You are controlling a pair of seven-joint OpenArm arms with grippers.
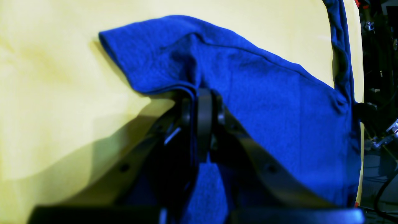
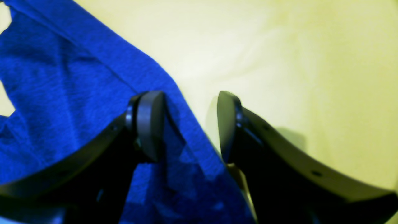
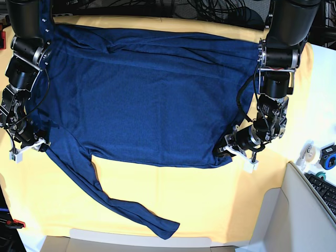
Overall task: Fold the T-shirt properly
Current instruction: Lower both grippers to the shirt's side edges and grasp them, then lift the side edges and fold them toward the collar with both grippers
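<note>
While spread over the yellow cloth [image 3: 210,210] across the frame's middle, T-shirt [image 3: 152,100] pinched at lower right by left gripper [image 1: 203,102], clamped tight; right gripper [image 2: 189,124] gaping astride the hem, holding nothing. Risk: lifting one-sided, skewing the fold.

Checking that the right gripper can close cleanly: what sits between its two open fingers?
In the right wrist view, the T-shirt edge runs between the right gripper fingers, with yellow table cloth showing beside it. Nothing else lies there.
</note>
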